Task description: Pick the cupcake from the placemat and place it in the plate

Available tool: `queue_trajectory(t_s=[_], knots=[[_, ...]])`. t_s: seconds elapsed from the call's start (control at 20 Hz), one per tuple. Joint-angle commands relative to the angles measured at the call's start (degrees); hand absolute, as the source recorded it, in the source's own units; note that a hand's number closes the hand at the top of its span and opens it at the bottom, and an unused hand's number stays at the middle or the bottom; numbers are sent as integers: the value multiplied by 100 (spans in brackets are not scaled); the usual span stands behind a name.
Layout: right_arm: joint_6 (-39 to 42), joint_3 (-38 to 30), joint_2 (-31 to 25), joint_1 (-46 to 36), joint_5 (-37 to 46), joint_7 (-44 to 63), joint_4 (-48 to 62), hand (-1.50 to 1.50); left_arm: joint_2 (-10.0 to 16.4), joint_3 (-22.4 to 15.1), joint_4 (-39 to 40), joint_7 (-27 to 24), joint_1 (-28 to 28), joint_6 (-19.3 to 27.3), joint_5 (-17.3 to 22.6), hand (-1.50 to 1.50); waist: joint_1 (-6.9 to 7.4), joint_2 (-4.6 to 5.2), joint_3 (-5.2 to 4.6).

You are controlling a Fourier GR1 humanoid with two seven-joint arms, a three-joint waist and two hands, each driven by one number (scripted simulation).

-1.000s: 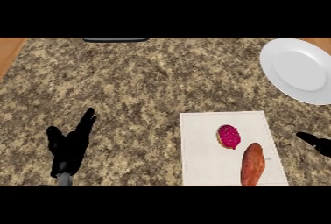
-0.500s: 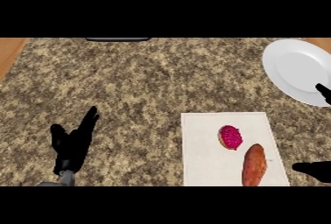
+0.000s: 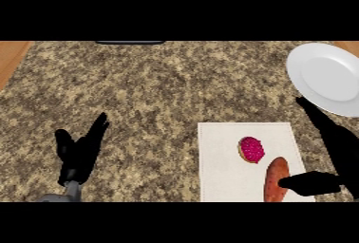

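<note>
Where pink-frosted cupcake (image 3: pixel 251 149) lies: on white rectangular placemat (image 3: pixel 221 163).
Right hand (image 3: pixel 344 152): spread open, empty.
Left hand (image 3: pixel 79 154): open, empty, lower left.
White round plate (image 3: pixel 326 76): upper right.

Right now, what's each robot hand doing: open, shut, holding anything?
Left robot hand: open, resting, holding nothing.
Right robot hand: open, holding nothing.

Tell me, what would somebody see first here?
The bright pink cupcake jumps out, sitting on the white placemat at the lower right, with an orange sweet potato just below it. Next comes the big white plate at the upper right corner. The black right hand shows open beside the placemat, and the left hand rests open at the lower left.
</note>
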Motion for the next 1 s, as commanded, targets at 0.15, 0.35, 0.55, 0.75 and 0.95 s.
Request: queue_trajectory(t_s=[0.15,0.35,0.55,0.75,0.95], knots=[[766,213,714,-416,299,772,121,-150,-212,14,121,-45,72,0,-197,0,-52,19,-27],[633,590,1335,-393,796,749,486,-150,-166,237,351,-229,151,-275,-43,0,-50,22,-27],[552,493,1591,-201,1028,210,820,-150,-564,-48,288,-171,82,43,-386,0,-59,23,-25],[842,425,1684,-416,1400,623,888,-150,76,486,-2,37,189,-573,-5,0,-43,19,-26],[866,716,1945,-451,1943,780,1268,-150,-455,204,235,-49,76,-203,-282,0,-52,24,-26]])
